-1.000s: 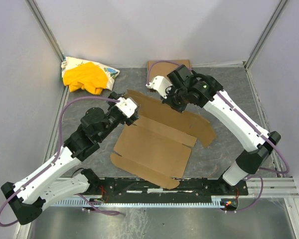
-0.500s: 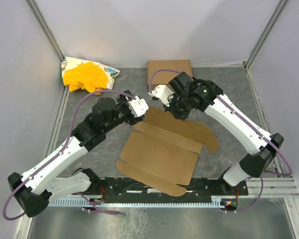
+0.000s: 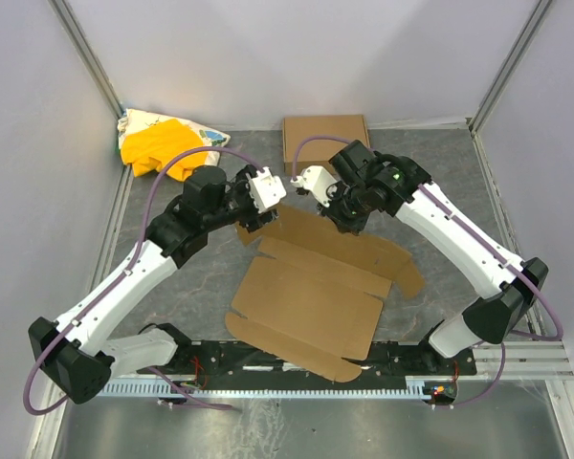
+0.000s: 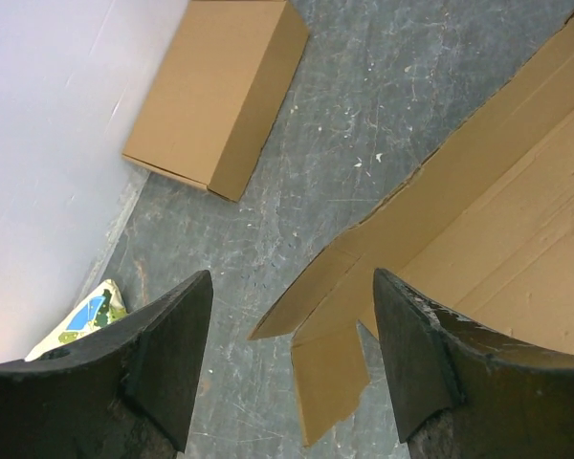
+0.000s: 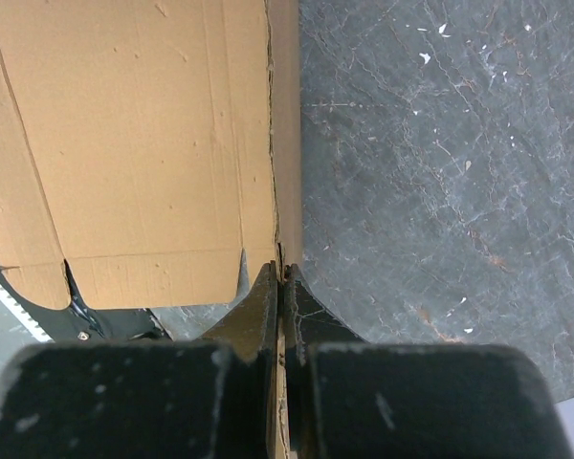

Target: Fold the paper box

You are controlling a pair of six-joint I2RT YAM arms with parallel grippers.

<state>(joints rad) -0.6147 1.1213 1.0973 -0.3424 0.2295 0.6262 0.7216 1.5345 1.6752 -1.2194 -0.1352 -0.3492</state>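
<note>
A robotics lab cell: pale panels (image 3: 297, 57) and aluminium posts (image 3: 89, 53) are enclosing a grey bench (image 3: 450, 158), mounting rail (image 3: 239, 357) along its near edge.

A dark grey tabletop (image 3: 196, 292), mottled and flecked with pale scratches, fills the floor of a three-sided enclosure. A plain pale back wall (image 3: 297, 57) rises from its far edge, with a matching left wall (image 3: 29, 191) and right wall (image 3: 555, 172) along the side edges. Slanting metal posts stand at the far left corner (image 3: 88, 57) and far right corner (image 3: 510, 57). A slotted aluminium rail (image 3: 536, 359) runs along the near edge, with a brushed metal sheet (image 3: 316, 426) below it. The light is soft and even, and shadows are faint.
</note>
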